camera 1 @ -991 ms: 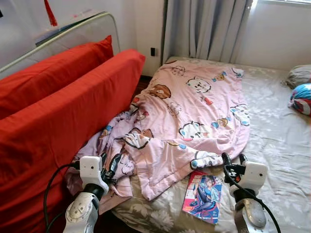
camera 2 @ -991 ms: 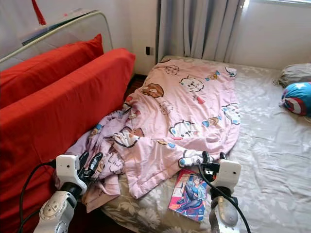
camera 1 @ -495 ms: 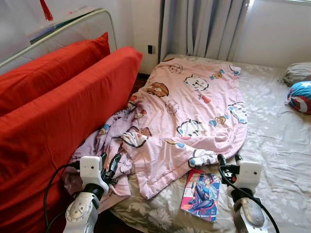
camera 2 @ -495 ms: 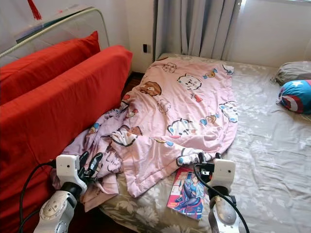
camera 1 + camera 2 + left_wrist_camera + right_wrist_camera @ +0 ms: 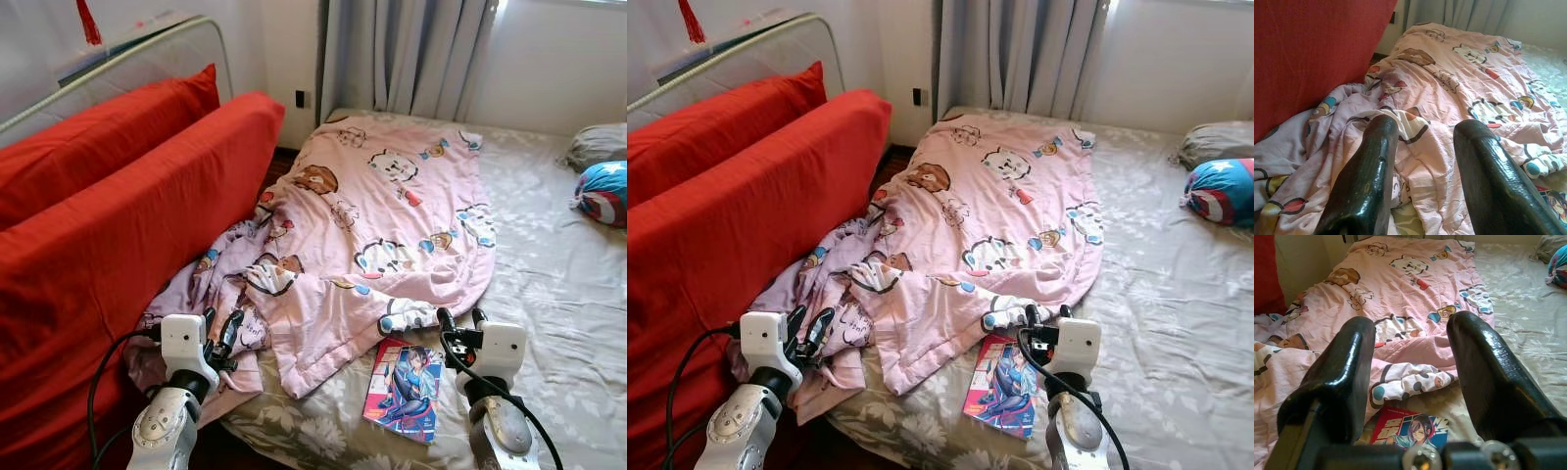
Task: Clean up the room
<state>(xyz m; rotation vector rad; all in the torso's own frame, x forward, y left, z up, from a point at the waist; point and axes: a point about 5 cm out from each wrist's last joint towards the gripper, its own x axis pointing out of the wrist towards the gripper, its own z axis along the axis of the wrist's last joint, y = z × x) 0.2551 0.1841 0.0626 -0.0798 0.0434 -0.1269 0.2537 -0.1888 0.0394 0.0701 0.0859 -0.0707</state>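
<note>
A pink cartoon blanket (image 5: 392, 206) is lying rumpled across the bed (image 5: 558, 294), filling the middle of the frame, its lower-left part bunching and spilling off the bed edge against the red sofa cushions (image 5: 118, 225) at the left. Just below its lower hem, at the bottom centre, a comic book (image 5: 405, 390) is lying flat on the grey floral sheet — touching or nearly touching the blanket's folded corner.

The left tool (image 5: 221, 331) is hovering at the lower left over the bunched cloth, its two black fingers (image 5: 1366, 181) standing apart and holding nothing. The right tool (image 5: 458, 321) is sitting at the lower right, just beside the comic, fingers likewise apart and empty.

The blanket looks soft, light and limp; it will probably sag and drag rather than lift as one piece, so a pinch on a thick fold or the hem near a corner seems the surest hold. The comic looks thin and slightly glossy — likely hard to get under while it lies flat on the yielding sheet, so an edge or the spine is the place to take it.

In the upper right, a blue round cushion (image 5: 600, 193) is resting by a grey pillow (image 5: 598, 147).
</note>
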